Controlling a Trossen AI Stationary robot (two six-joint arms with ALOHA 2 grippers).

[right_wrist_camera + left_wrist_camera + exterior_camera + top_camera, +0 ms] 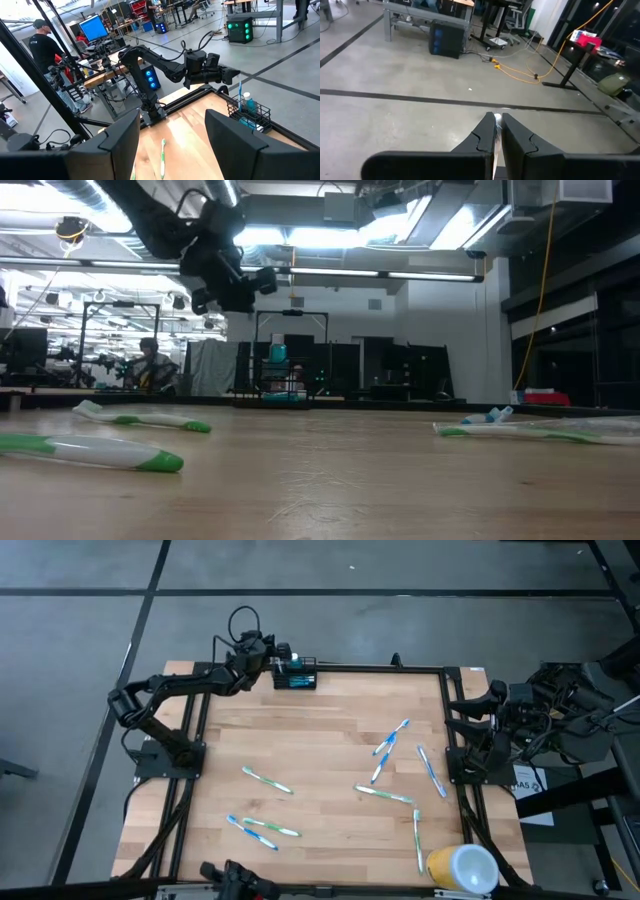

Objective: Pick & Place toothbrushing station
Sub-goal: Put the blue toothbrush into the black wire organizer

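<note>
Open workshop hall with a grey concrete floor point(330, 565)

Dark lines are seen across the floor at the frame's top in the high view. In the low view, ceiling strip lights point(400, 275) and a yellow cable point(545, 270) at upper right are shown; a person point(45, 45) is seen at left.

Left arm: base at the left edge of the table, elbow folded back, forearm reaching toward the far edge. Left gripper point(277, 650) sits at the far edge, raised above the table surface in the low view point(262, 280). Its 2 fingers point(485, 135) are pressed together, with a toothbrush held between them.

Right arm: folded at the right edge of the table, waiting. Right gripper point(463, 704) points inward; its 2 fingers point(120, 135) stand partly open, nothing between them.
</note>
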